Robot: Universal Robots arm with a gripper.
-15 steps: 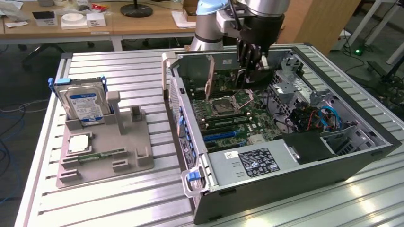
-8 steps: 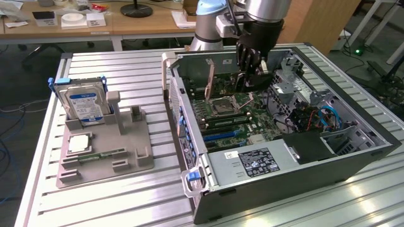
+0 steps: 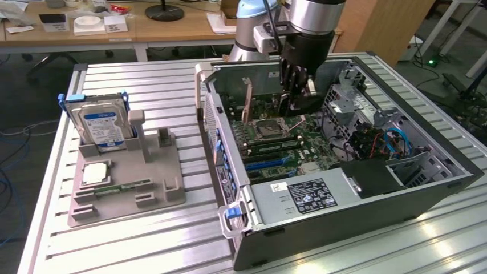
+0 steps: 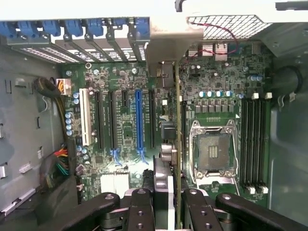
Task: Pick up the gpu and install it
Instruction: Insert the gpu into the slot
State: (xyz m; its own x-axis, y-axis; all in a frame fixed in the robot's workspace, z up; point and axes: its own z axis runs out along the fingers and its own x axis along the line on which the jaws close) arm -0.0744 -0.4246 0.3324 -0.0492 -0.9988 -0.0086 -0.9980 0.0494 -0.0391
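Right, pickup's done: gripper (image 3: 293,105) clamped on the gpu (image 4: 178,125), held edge-on over the motherboard (image 4: 122,144) slots, not visibly seated yet

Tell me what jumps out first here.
The dark end effector reaches down into the open computer case, over the motherboard, clamping the thin gpu edge-on beside the empty CPU socket. At the exterior view's left, a blue-labelled hard drive stands upright in a grey holder.
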